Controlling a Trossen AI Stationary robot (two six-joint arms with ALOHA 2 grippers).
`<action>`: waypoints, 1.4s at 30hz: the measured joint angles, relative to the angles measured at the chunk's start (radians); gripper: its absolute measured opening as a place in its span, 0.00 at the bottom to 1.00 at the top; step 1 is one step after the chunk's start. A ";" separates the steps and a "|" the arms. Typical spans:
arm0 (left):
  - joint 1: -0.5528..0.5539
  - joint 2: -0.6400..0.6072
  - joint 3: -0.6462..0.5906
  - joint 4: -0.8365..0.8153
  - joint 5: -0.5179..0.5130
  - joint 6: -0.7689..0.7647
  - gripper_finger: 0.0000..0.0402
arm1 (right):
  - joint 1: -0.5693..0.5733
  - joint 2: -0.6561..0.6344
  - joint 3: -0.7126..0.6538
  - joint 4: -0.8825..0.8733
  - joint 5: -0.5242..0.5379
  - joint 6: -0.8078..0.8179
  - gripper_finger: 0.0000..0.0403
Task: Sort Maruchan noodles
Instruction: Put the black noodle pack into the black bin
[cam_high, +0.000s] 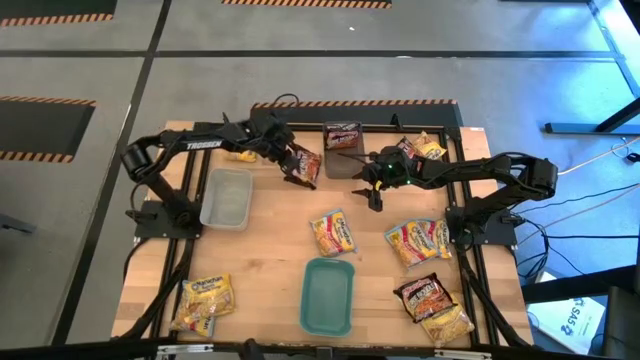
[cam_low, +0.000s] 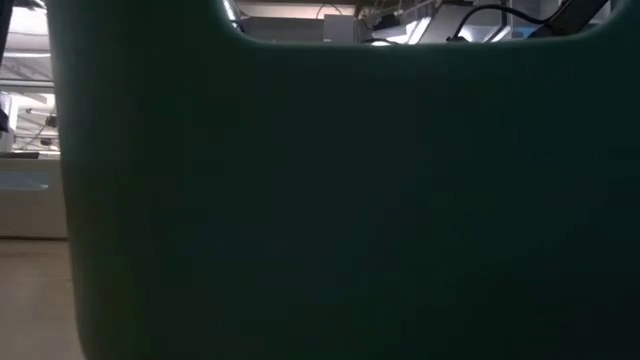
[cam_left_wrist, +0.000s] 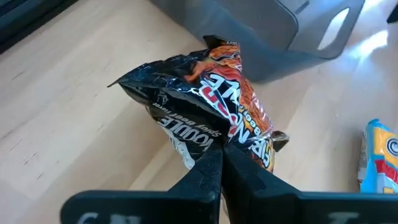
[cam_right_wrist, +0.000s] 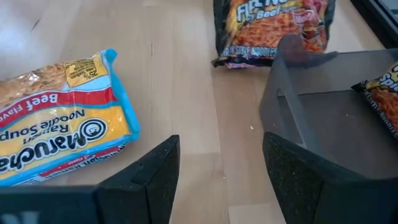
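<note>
Closest to you, the teal tray (cam_high: 328, 296) stands at the near edge of the table (cam_high: 270, 250), so close to the low camera that it hides nearly all of that view. Around it lie loose packets: yellow ones (cam_high: 205, 300) at the near left, a dark packet (cam_high: 422, 293) at the near right, and three yellow packets (cam_high: 334, 232) in the middle.

Farther in, your left gripper (cam_left_wrist: 222, 163) has its fingers pressed together on a corner of a dark noodle packet (cam_left_wrist: 205, 99), pinching the crumpled wrapper. It sits just beside the grey tub (cam_high: 344, 160) at the far edge, probably because that tub already has a dark packet in it.

Your right gripper (cam_right_wrist: 219, 168) is half open and holds nothing; it hangs next to the same tub.
</note>
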 joint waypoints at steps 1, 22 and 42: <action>-0.006 -0.001 0.000 0.001 -0.001 0.005 0.00 | 0.000 0.000 0.000 0.000 0.000 0.013 0.53; -0.217 -0.122 0.002 -0.043 -0.077 0.209 0.00 | 0.026 0.000 0.000 0.129 -0.128 0.177 0.56; -0.425 -0.139 0.002 -0.023 -0.315 0.343 0.00 | 0.078 0.217 0.193 0.233 -0.087 0.223 0.76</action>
